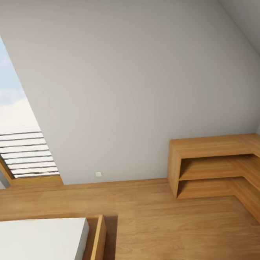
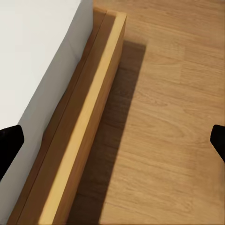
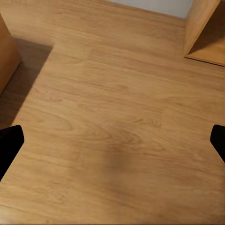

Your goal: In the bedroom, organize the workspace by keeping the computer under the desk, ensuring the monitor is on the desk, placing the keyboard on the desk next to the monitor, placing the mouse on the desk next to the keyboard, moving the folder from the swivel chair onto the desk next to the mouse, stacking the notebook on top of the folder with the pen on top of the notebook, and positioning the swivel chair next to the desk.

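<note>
Of the robot's body, what can be seen is the tips of its fingers, plain black with no markings, screws or cables to make out. In the left wrist view the left gripper [image 2: 112,140] shows one dark, rounded finger [image 2: 9,145] at the left edge and a smaller sliver at the right edge. In the right wrist view the right gripper [image 3: 112,143] looks the same: a black finger [image 3: 9,147] at the left edge, a narrower one at the right edge.

Wood-plank floor [image 1: 154,230] spans the room. Bed [image 1: 41,248] with white mattress in a light wooden frame sits directly on it, lower left. L-shaped wooden shelf [image 1: 223,165] stands on the floor in the right corner against the wall.
</note>
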Tool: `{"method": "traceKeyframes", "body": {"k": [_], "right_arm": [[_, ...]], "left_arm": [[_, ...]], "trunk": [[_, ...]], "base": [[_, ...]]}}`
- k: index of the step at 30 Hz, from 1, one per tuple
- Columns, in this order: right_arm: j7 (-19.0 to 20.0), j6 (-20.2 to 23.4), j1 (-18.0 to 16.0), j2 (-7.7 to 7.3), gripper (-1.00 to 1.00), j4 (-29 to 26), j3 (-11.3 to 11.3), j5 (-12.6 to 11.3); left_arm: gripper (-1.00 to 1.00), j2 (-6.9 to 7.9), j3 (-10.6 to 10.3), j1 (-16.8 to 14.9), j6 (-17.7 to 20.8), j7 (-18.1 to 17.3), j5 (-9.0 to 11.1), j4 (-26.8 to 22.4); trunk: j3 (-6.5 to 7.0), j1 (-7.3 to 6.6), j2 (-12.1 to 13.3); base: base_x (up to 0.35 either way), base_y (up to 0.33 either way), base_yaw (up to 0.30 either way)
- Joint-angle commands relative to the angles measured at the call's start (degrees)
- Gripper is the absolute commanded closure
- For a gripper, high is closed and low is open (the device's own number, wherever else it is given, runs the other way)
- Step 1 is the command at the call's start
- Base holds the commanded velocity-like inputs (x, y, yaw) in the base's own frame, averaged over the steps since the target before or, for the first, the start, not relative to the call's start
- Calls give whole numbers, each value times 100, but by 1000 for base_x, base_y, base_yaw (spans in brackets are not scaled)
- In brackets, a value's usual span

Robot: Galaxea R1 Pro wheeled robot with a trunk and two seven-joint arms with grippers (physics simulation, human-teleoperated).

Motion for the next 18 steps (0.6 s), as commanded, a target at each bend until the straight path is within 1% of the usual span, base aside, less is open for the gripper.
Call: {"method": "traceKeyframes", "body": {"k": [1, 18], "right_arm": [[-57, -3, -4, 1, -100, 0, 49, 6], [-57, -3, -4, 1, -100, 3, 47, 6]], "left_arm": [[-100, 5, -49, -5, -15, 48, 13, -5], [-100, 5, -49, -5, -15, 48, 13, -5]], "trunk": [[-13, 6, -12], [-13, 6, -12]], "base": [[279, 0, 0], [279, 0, 0]]}}
